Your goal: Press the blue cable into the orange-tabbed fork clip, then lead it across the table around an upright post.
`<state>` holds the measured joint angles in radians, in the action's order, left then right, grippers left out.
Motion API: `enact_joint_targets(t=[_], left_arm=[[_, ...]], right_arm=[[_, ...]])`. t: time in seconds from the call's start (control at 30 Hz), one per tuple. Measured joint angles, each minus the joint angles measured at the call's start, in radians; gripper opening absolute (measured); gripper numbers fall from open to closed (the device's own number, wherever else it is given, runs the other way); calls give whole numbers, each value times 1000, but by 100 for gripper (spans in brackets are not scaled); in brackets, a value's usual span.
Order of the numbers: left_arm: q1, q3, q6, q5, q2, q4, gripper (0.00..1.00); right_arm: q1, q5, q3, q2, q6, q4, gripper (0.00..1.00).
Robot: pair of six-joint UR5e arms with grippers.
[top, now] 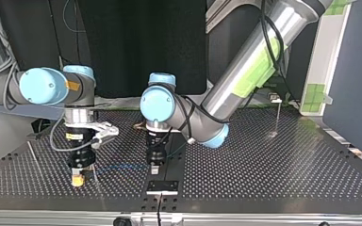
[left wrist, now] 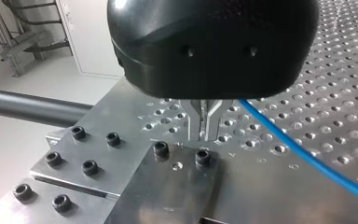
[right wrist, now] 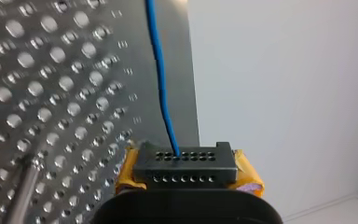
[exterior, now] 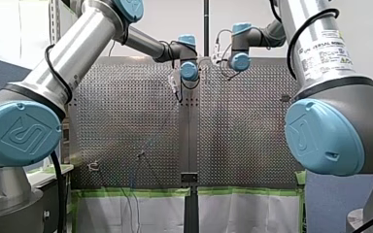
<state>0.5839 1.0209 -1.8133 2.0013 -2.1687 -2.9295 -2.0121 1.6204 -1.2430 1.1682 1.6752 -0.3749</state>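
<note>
In the top view the thin blue cable (top: pixel 118 166) runs low over the perforated table between my two grippers. My right gripper (top: pixel 78 180), with yellow pads, points down at the view's left. In the right wrist view it (right wrist: pixel 186 164) is shut on the blue cable (right wrist: pixel 161 88), which leads away ahead of it. My left gripper (top: pixel 154 164) hangs at the middle; its metal fingers (left wrist: pixel 200 122) are shut just above the table, and the cable (left wrist: pixel 307 156) passes beside them. A thin upright post (top: pixel 278 113) stands far off at the top view's right. No orange-tabbed clip shows clearly.
A metal bracket plate (left wrist: pixel 177 191) with black screws lies just ahead of my left gripper, near the table's edge (top: pixel 179 207). A dark tube (left wrist: pixel 28 107) runs past that edge. A slim metal rod (right wrist: pixel 23 191) stands beside my right gripper.
</note>
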Motion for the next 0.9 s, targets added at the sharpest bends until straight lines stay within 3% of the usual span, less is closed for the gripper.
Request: enact_joint_targets(t=[0.37, 0.9], left_arm=[[-10, -50, -49, -71, -20, -34, 0], [9, -161, -76, -87, -65, -90, 0]], right_arm=[[30, 24, 0, 4, 0, 32, 0], [75, 35, 0, 4, 3, 50, 0]])
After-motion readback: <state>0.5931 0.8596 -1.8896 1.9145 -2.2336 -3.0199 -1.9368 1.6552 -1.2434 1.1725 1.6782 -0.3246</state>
